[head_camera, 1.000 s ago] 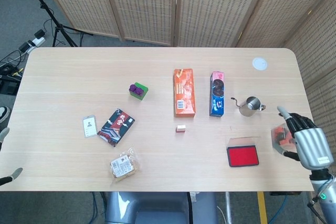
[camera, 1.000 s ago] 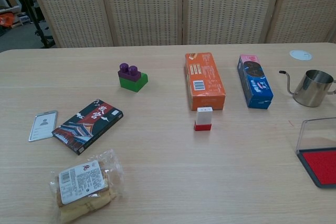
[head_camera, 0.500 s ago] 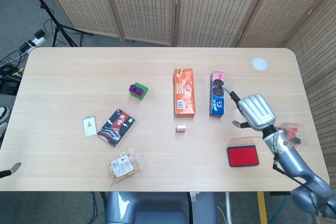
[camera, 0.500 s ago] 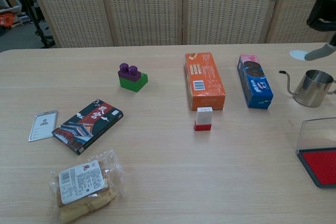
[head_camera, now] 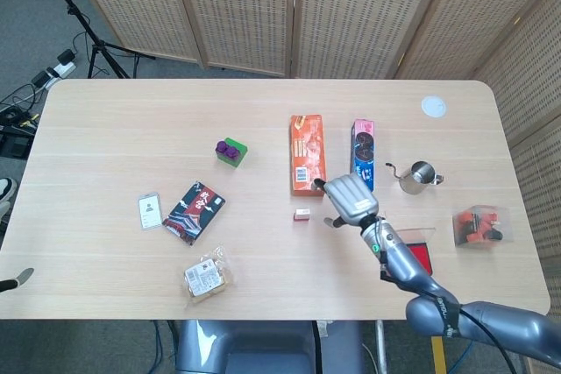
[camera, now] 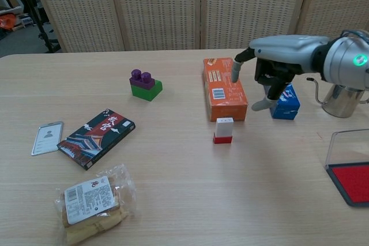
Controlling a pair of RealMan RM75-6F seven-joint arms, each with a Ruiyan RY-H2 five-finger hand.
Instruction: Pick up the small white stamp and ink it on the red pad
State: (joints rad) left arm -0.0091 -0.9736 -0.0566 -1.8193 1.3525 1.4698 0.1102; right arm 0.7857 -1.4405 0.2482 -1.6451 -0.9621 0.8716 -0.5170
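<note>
Chest view showed the right hand [camera: 275, 64], fingers partly open and empty, raised to the right of the small white red-based stamp [camera: 223, 130].

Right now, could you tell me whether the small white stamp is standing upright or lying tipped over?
Upright. In the chest view the small white stamp stands on its red base with the white part on top, in front of the orange box.
</note>
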